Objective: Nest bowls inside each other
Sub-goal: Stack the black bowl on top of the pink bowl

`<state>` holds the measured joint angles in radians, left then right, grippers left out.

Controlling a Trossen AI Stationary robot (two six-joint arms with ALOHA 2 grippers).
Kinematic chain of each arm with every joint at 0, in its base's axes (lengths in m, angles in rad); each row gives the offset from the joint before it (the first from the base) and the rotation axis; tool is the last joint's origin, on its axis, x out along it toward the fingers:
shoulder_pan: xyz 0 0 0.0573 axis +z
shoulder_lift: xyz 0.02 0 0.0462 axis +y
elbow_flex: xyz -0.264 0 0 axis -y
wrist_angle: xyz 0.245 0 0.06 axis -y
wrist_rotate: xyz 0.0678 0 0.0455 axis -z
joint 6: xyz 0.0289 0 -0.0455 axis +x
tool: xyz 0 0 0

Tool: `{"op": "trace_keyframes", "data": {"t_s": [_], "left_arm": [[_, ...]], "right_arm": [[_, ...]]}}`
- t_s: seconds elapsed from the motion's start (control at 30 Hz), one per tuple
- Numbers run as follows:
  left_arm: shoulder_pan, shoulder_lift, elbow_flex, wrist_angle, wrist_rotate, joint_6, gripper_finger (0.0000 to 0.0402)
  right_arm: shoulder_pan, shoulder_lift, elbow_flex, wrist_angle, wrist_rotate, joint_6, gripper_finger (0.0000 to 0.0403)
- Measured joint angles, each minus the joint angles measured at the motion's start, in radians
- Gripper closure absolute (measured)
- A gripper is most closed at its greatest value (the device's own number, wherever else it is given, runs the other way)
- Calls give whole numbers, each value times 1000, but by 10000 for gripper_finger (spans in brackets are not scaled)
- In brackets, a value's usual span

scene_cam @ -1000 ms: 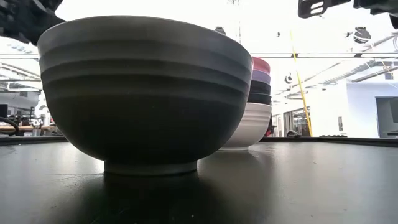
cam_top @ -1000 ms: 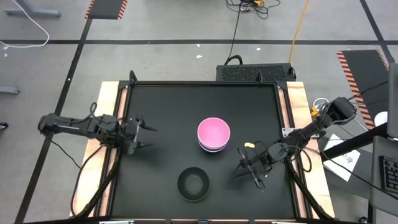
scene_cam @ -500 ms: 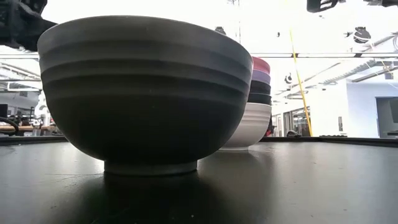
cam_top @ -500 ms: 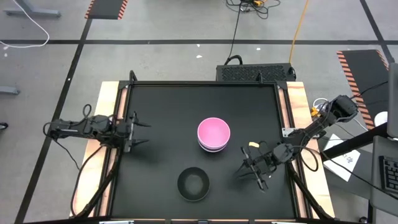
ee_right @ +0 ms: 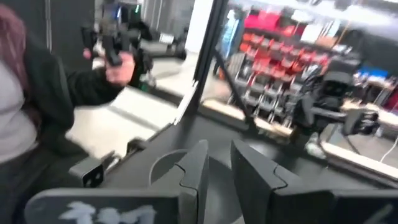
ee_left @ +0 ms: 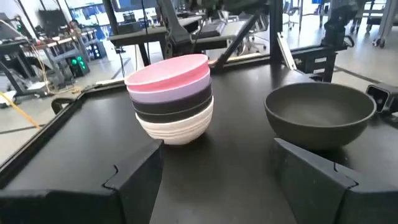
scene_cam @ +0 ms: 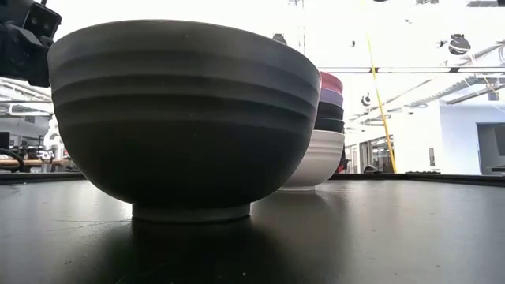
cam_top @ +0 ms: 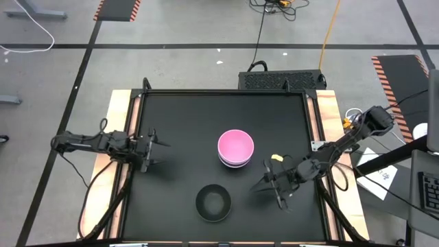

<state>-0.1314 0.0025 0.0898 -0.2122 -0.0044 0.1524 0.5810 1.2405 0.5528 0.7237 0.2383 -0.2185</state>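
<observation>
Nearest you, the lone black bowl (cam_top: 212,203) sits upright by the table's near edge, untouched and well apart from the stack. You have to lift this one by its rim; a shallow or off-centre pinch on that smooth curved wall could let it slip or tip as it rises.

Just right of it, your right gripper (cam_top: 269,185) hangs over bare table (cam_top: 185,116), fingers nearly closed. Coming in low from there could nudge the bowl towards the edge instead of straddling its rim.

Farther back, near the table's middle, the stack (cam_top: 236,149) stands with pink on top, then lavender, black and white. Dropping the black bowl in tilted could leave it cocked on the pink rim, or shove the stack.

Far left, your left gripper (cam_top: 152,145) waits at the table's edge, fingers spread and empty.
</observation>
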Motion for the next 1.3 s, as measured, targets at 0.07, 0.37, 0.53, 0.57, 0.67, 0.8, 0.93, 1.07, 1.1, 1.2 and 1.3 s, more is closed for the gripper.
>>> {"op": "trace_keyframes", "data": {"t_s": [0.07, 0.37, 0.53, 0.57, 0.67, 0.8, 0.93, 1.07, 1.1, 1.2, 1.3], "left_arm": [[0, 1, -8, 8, 0, -2, 108], [0, 3, -8, 5, 19, -9, 108], [0, 3, -8, 4, 34, -25, 108], [0, 3, -8, 4, 37, -31, 108], [0, 3, -8, 4, 40, -36, 108], [0, 3, -8, 4, 42, -39, 108], [0, 3, -8, 4, 52, -50, 108], [0, 4, -8, 3, 53, -51, 108], [0, 4, -8, 3, 53, -51, 108], [0, 4, -8, 4, 52, -48, 108], [0, 4, -8, 4, 52, -46, 108]], "right_arm": [[4, 36, 79, -115, -3, 14, 342], [1, 220, 426, -641, -53, 76, 342], [-22, 251, 511, -768, -134, 99, 342], [-35, 253, 521, -776, -162, 100, 342], [-76, 264, 541, -766, -236, 132, 341], [-127, 264, 542, -758, -297, 179, 323], [-159, 264, 542, -748, -330, 220, 279], [-183, 263, 550, -755, -352, 249, 229], [-186, 263, 550, -763, -352, 248, 219], [-189, 264, 550, -787, -351, 237, 200], [-186, 280, 551, -772, -352, 231, 196]]}}
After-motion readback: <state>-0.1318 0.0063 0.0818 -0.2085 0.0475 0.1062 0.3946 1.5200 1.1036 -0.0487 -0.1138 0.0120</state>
